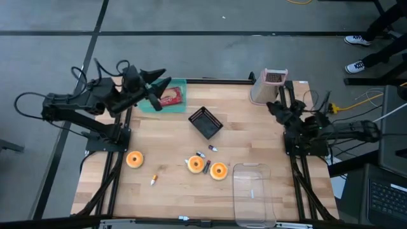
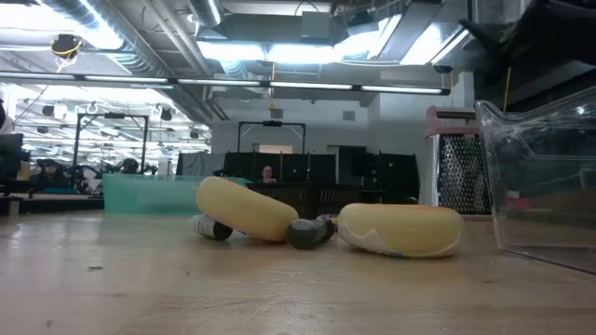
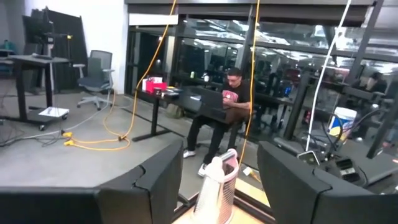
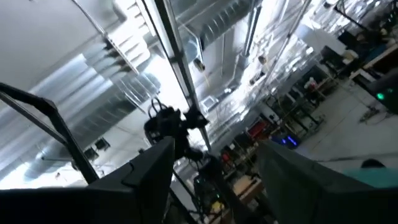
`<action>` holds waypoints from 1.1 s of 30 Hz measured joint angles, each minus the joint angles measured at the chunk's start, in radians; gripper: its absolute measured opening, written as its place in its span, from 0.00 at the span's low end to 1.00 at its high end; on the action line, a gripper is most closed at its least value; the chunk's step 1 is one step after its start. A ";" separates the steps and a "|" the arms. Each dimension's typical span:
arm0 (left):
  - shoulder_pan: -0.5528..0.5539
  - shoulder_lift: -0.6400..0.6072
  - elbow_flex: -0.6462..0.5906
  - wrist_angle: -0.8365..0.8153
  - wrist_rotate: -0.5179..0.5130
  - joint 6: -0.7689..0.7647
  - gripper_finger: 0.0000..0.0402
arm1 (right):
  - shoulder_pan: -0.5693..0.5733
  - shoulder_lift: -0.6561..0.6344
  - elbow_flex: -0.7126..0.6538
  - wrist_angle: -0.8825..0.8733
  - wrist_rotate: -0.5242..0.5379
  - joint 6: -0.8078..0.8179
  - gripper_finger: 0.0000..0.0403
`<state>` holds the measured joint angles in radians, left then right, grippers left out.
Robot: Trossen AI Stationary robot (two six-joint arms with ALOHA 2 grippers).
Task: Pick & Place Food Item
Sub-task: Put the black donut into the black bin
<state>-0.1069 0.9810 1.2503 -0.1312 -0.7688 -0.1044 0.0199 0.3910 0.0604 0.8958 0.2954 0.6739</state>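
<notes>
High view. The left gripper (image 1: 160,83) hung above the green tray (image 1: 180,83) at the table's far left corner, fingers apart and empty. The right gripper (image 1: 272,108) sat folded near its base at the right edge, beside the grater (image 1: 269,86). Three donuts remained on the table (image 1: 165,146): one (image 1: 134,159) at the left, two (image 1: 196,164) (image 1: 219,170) near the middle front. A black basket (image 1: 205,122) stood mid-table and a clear bin (image 1: 254,191) at the front right held no food. A packaged item (image 1: 170,97) lay in the tray. Judged from this, no donut had yet been picked or placed.

Low view. Two donuts (image 2: 244,208) (image 2: 402,229) rested on the tabletop with small bottles (image 2: 307,231) between them; the bin (image 2: 540,186) stood at the right. The right gripper appeared at the top right edge.

Left wrist view. The left fingers (image 3: 155,180) stood apart with nothing between them, pointing level across the room at the grater (image 3: 216,186) and a seated person (image 3: 227,112).

Right wrist view. The right fingers (image 4: 149,168) stood apart, empty, aimed at the ceiling.
</notes>
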 joint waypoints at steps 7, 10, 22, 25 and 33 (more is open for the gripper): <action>-0.072 -0.056 0.000 0.002 -0.073 0.025 0.50 | 0.014 0.390 0.222 0.080 -0.144 -0.115 0.57; -0.097 -0.067 0.000 0.001 -0.094 0.036 0.50 | 0.008 0.528 0.366 0.073 -0.141 -0.158 0.57; -0.217 -0.064 0.000 -0.942 -0.090 -0.590 0.50 | -0.019 0.863 0.919 -0.513 -0.127 -0.240 0.57; -0.280 -0.047 0.000 -1.201 0.047 -0.769 0.50 | -0.019 0.887 1.015 -0.595 -0.127 -0.265 0.57; -0.447 -0.032 -0.153 -1.320 0.445 -0.769 0.50 | -0.019 0.896 1.150 -0.607 -0.105 -0.371 0.57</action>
<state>-0.5540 0.9493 1.0977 -1.4508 -0.3241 -0.8731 0.0010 1.2870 1.2107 0.2892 0.1905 0.3033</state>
